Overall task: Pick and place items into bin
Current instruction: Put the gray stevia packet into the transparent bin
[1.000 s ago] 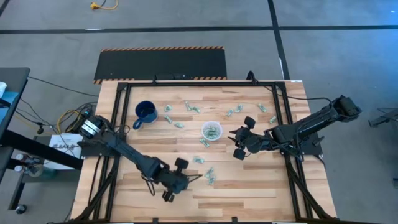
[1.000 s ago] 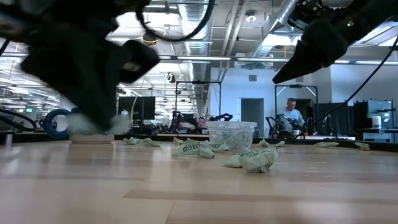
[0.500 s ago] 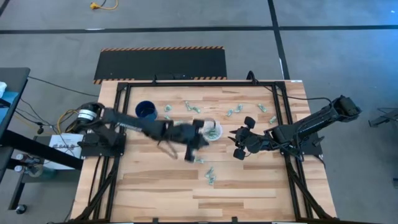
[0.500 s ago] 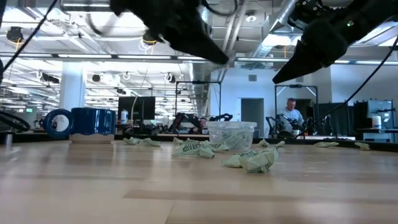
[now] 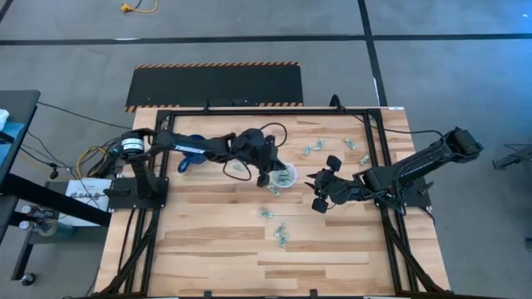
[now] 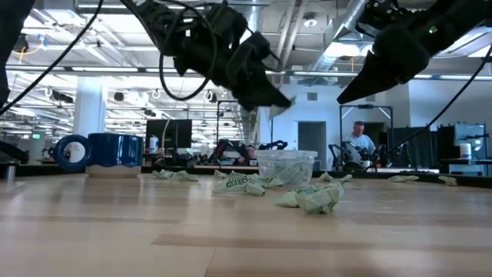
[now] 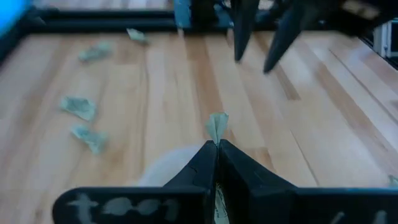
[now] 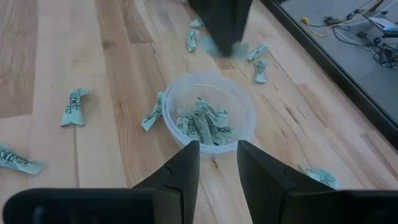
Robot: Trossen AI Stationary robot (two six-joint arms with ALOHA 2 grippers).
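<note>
The clear cup (image 5: pixel 283 175) (image 8: pixel 208 118) (image 6: pixel 286 167) stands on the table with several green-and-white wrapped pieces inside. More pieces lie loose around it (image 5: pixel 281 235) (image 6: pixel 311 198) (image 8: pixel 73 106). My left gripper (image 5: pixel 273 171) (image 6: pixel 283 100) (image 7: pixel 217 146) hangs above the cup's left rim, shut on one wrapped piece (image 7: pixel 217 126). My right gripper (image 5: pixel 315 190) (image 8: pixel 216 158) is open. It hovers just right of the cup and points at it. My left gripper pinches one small wrapped piece (image 7: pixel 217 127) between its two fingertips, by one end. The rest of the piece sticks out past the tips. The fingers slant down from the table's left, and the piece is lifted clear above the cup (image 6: pixel 286 102).
A dark blue handled mug (image 5: pixel 195 149) (image 6: pixel 108 151) stands left of the cup near the far edge. Loose pieces lie along the far side (image 5: pixel 314 148) and near the table's middle (image 5: pixel 267 213). Bare wood lies toward the near edge. A person shows far off in the room (image 6: pixel 358 146).
My left gripper rose from the pieces near the table's near edge. It swung toward the far edge and came over the cup, staying shut on a piece. The blue mug, which the arm hid in the low view, shows again.
</note>
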